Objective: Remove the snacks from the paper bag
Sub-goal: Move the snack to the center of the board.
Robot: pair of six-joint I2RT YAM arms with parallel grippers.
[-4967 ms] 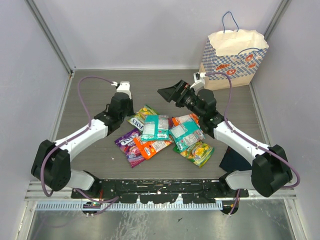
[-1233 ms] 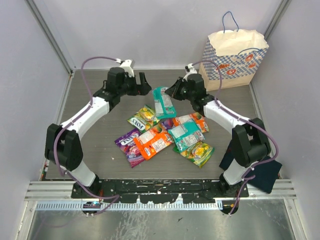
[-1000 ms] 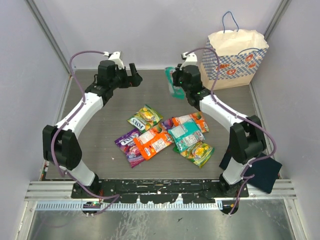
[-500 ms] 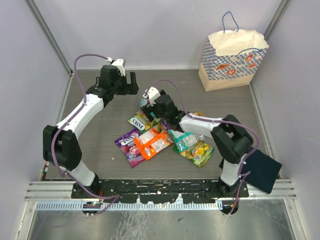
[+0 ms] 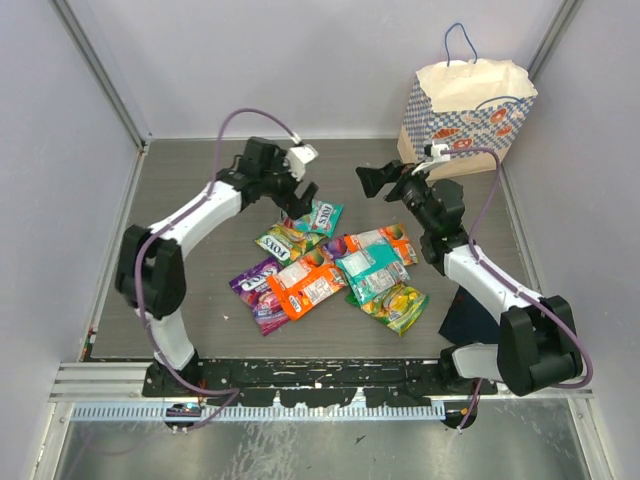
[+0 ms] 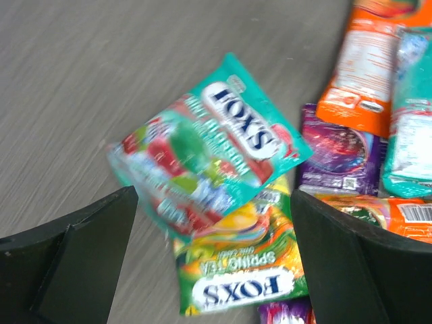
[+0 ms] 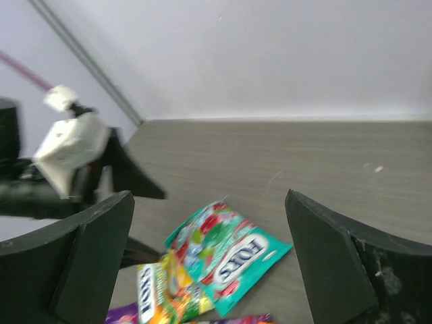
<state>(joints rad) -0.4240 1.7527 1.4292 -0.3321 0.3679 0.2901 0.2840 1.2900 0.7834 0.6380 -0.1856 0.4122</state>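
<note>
Left gripper point(image 6: 212, 199): jaws wide apart, nothing clamped, sitting over a teal packet point(image 6: 209, 145) at the far end of the snack pile. The view is blurred, so can't tell if a finger touches it. That teal packet lies flat, logo up, its near edge overlapping a green-yellow packet point(image 6: 236, 277). Right gripper point(image 7: 209, 199): jaws also wide apart and empty, up in the air toward the far right of the tabletop point(image 5: 190, 200), between the pile and the paper bag point(image 5: 465, 110), touching neither. The snacks lie out on the middle of the tabletop in an overlapping heap: purple packet point(image 5: 258, 285) on the left, orange packet point(image 5: 305, 285) just beside it, a second teal packet point(image 5: 372, 268) right of that, another green-yellow one point(image 5: 398, 303) nearest the front edge. The bag stands upright in the far right corner, well apart from the heap. A dark navy cloth point(image 5: 470, 320) lies near the front right, partly hidden by the right arm.
</note>
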